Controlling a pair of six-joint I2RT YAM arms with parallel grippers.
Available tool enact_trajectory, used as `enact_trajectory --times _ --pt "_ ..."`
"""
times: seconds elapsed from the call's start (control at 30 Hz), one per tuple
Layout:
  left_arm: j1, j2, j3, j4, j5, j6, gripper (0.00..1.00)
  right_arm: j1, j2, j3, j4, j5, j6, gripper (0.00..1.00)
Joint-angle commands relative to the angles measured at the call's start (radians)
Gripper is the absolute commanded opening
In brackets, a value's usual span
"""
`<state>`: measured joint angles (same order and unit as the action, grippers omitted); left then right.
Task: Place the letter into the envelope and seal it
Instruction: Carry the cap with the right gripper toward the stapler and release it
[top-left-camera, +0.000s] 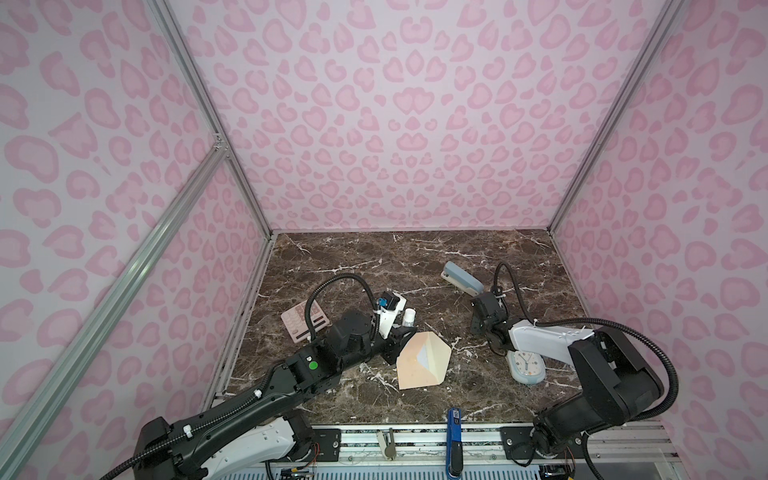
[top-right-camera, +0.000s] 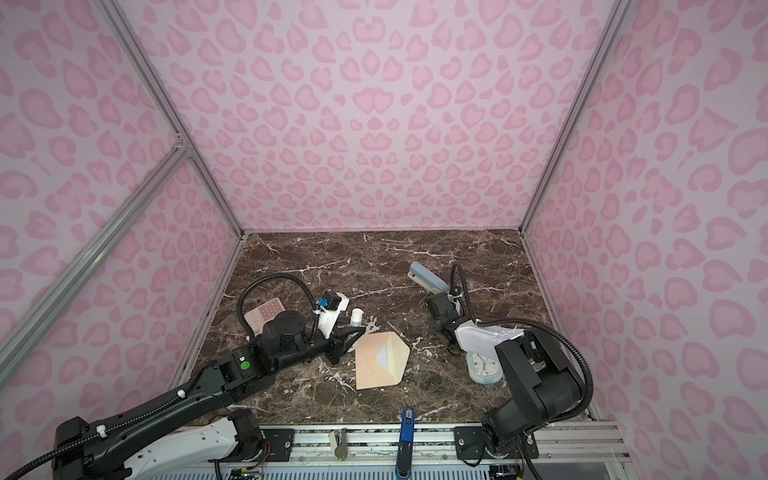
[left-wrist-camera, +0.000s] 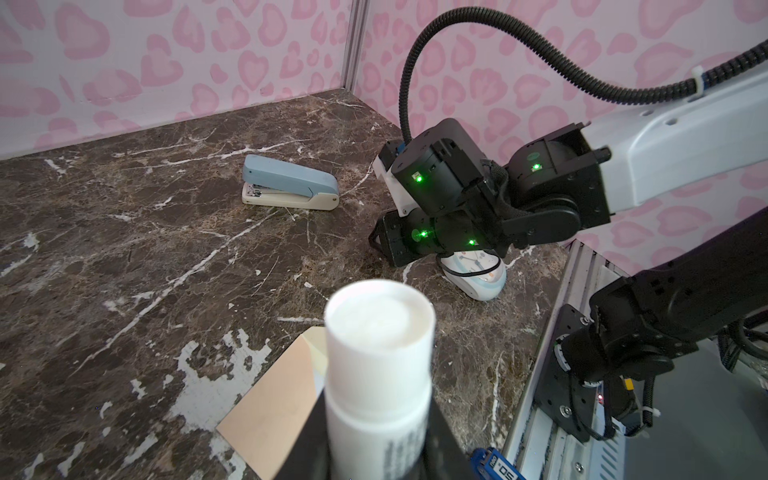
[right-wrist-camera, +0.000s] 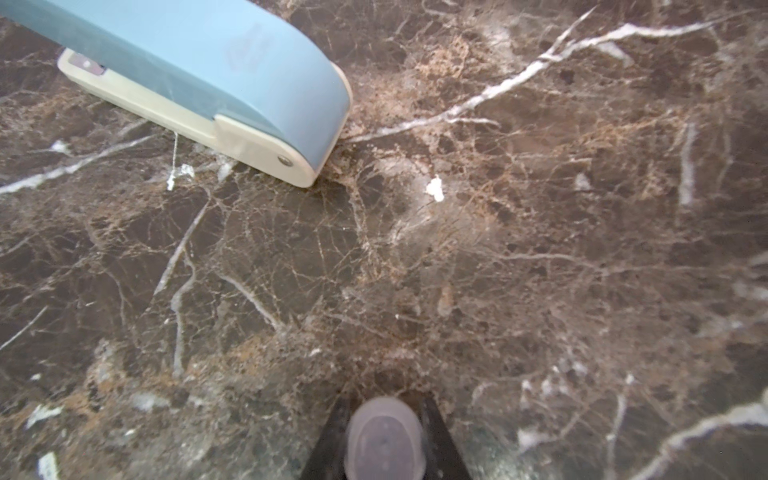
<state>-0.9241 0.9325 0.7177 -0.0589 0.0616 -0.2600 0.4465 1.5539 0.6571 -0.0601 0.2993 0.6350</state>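
The peach-orange envelope (top-left-camera: 413, 368) (top-right-camera: 372, 368) lies flat mid-table with its flap (top-left-camera: 437, 353) folded open to the right. A white triangle of the letter (top-left-camera: 423, 354) (top-right-camera: 382, 355) shows in its mouth. My left gripper (top-left-camera: 402, 330) (top-right-camera: 353, 330) hovers at the envelope's far left corner, shut on a white glue stick (top-left-camera: 409, 317) (left-wrist-camera: 378, 357) that stands upright in the jaws. In the left wrist view the envelope (left-wrist-camera: 274, 407) lies just beyond the stick. My right gripper (top-left-camera: 477, 328) (right-wrist-camera: 384, 453) hangs over bare marble to the right, shut on a small translucent grey cap (right-wrist-camera: 384, 436).
A blue stapler (top-left-camera: 462, 278) (right-wrist-camera: 199, 66) lies behind the right gripper. A pale blue clock (top-left-camera: 525, 365) sits under the right arm. A pink calculator (top-left-camera: 296, 326) lies behind the left arm. A blue tool (top-left-camera: 454, 419) rests at the front edge. Pink walls enclose three sides.
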Motion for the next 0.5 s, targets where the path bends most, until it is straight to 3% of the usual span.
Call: enact_trajectory --times 0.0,0.47 --pt "0.000 0.000 0.018 0.003 -0.010 0.021 0.04 0.004 0.013 -0.010 -0.018 0.012 0.003 0.26" --pt "0.001 -0.018 0.007 0.000 -0.020 0.017 0.04 0.015 0.003 -0.011 -0.042 0.015 0.007 0.32"
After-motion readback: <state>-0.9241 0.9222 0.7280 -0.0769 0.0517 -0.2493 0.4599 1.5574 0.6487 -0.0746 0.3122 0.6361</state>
